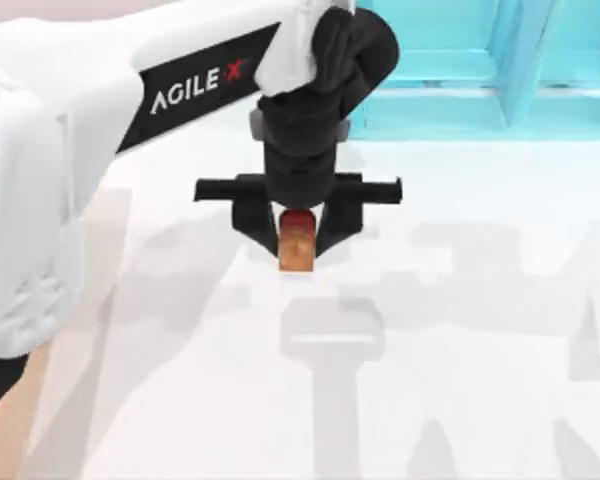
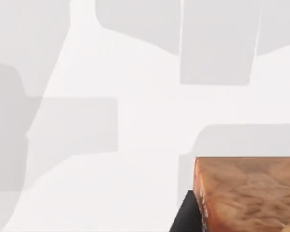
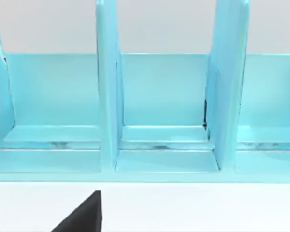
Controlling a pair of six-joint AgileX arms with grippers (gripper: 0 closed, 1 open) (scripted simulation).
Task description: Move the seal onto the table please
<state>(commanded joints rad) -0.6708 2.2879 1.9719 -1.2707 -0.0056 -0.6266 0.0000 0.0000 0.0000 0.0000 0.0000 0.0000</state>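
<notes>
From above, the left arm reaches in from nine o'clock toward the middle of the counter [image 1: 460,330], and its hand [image 1: 298,252] has its dark fingers closed on the seal [image 1: 298,248]. The seal sits near the centre, a small upright block with a see-through amber body and a dark red rounded top, narrower than the hand around it. Whether its base touches the glossy white counter I cannot tell. Behind it, at about one o'clock, stands a light blue shelf unit [image 1: 480,70] with smooth upright dividers. The left wrist view shows the seal's mottled orange side [image 2: 246,193] over plain white counter crossed by soft grey shadows. The right wrist view faces the blue shelf [image 3: 159,96].
</notes>
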